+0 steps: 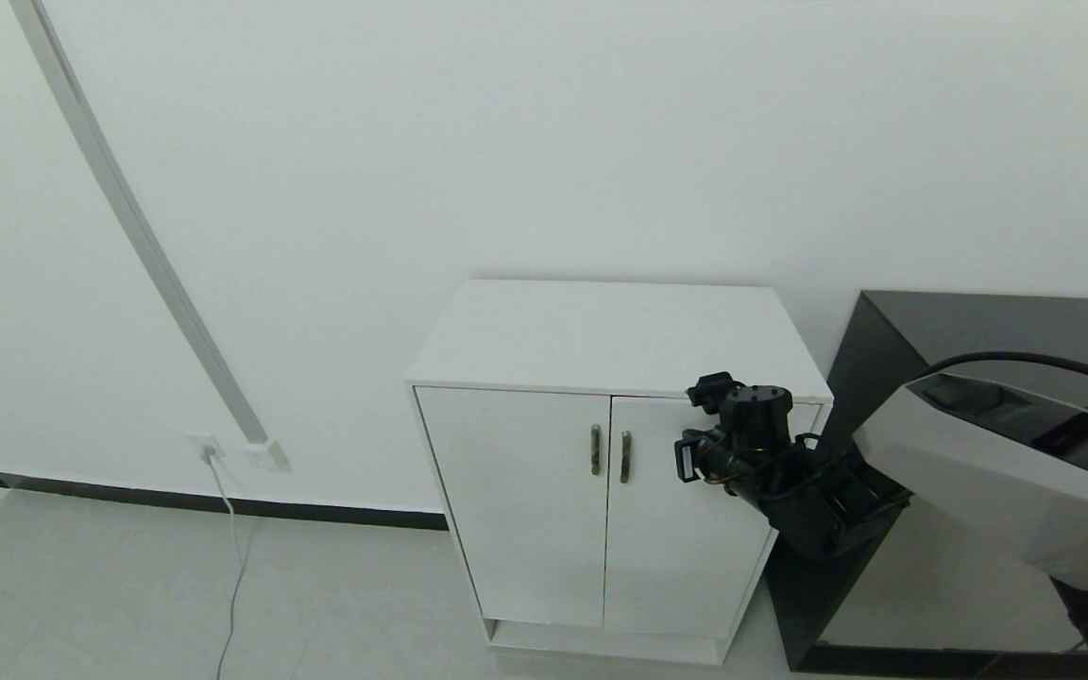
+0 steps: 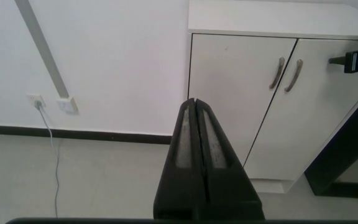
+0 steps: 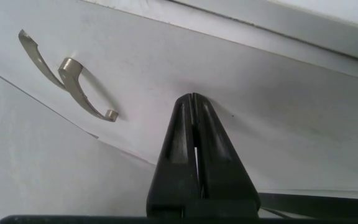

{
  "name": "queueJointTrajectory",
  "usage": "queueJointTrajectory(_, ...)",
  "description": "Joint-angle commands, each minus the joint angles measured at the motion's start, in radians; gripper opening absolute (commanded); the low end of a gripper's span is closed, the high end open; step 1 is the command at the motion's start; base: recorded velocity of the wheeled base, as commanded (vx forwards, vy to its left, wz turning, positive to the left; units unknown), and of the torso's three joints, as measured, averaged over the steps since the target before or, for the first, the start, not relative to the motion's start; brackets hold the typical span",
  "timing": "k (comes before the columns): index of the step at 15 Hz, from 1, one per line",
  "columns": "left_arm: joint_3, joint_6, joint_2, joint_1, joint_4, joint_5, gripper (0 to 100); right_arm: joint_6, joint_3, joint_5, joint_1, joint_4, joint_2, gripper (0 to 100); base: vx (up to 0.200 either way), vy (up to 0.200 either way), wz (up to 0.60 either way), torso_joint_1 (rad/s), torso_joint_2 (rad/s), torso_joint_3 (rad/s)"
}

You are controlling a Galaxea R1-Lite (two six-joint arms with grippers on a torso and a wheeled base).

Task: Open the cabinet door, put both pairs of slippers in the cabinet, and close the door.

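Head view has the white cabinet (image 1: pixel 601 331) against the wall, both doors shut, handles (image 1: pixel 595 450) side by side at the middle, its inside hidden. Right gripper (image 3: pixel 193 102), fingers pressed together, sits close to the right door (image 1: pixel 676 538). Left gripper (image 2: pixel 194 109), fingers together too, hangs farther back.

White wall (image 1: pixel 544 142), pale tiled floor (image 1: pixel 81 586), dark skirting (image 1: pixel 223 505), black stand (image 1: pixel 978 326) at right.

Head: from high up, looking forward and down on the cabinet (image 1: pixel 601 331) against the wall (image 1: pixel 506 142), at middling range. Left wrist: low and farther off, facing the cabinet front along the left end effector (image 2: pixel 195 102). Right wrist: close against the right door (image 3: pixel 278 106). Sharing the handles (image 1: pixel 608 454) across all three.
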Motion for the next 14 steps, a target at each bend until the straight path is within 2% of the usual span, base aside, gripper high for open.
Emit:
queueJointTrajectory(1, 0.0, 0.0, 0.001, 0.001, 0.0, 0.0, 0, 0.0, 0.003, 0.0, 0.001, -0.001, 0.001, 0, 0.0, 0.0, 0.0, 0.0, 0.0, 0.0)
queueJointTrajectory(8, 0.0, 0.0, 0.001, 0.001, 0.0, 0.0, 0, 0.009, 0.181, 0.001, 0.009, -0.042, -0.123, 0, 0.0, 0.0, 0.0, 0.0, 0.0, 0.0)
queueJointTrajectory(11, 0.0, 0.0, 0.001, 0.001, 0.0, 0.002, 0, 0.011, 0.341, -0.002, 0.007, -0.145, -0.195, 0, 0.0, 0.0, 0.0, 0.0, 0.0, 0.0)
queueJointTrajectory(12, 0.0, -0.002, 0.001, 0.001, 0.0, 0.002, 0, 0.011, 0.348, -0.002, 0.007, -0.15, -0.2, 0, 0.0, 0.0, 0.0, 0.0, 0.0, 0.0)
queueJointTrajectory(14, 0.0, 0.0, 0.001, 0.001, 0.0, 0.002, 0, 0.012, 0.505, 0.0, 0.001, -0.242, -0.271, 0, 0.0, 0.0, 0.0, 0.0, 0.0, 0.0)
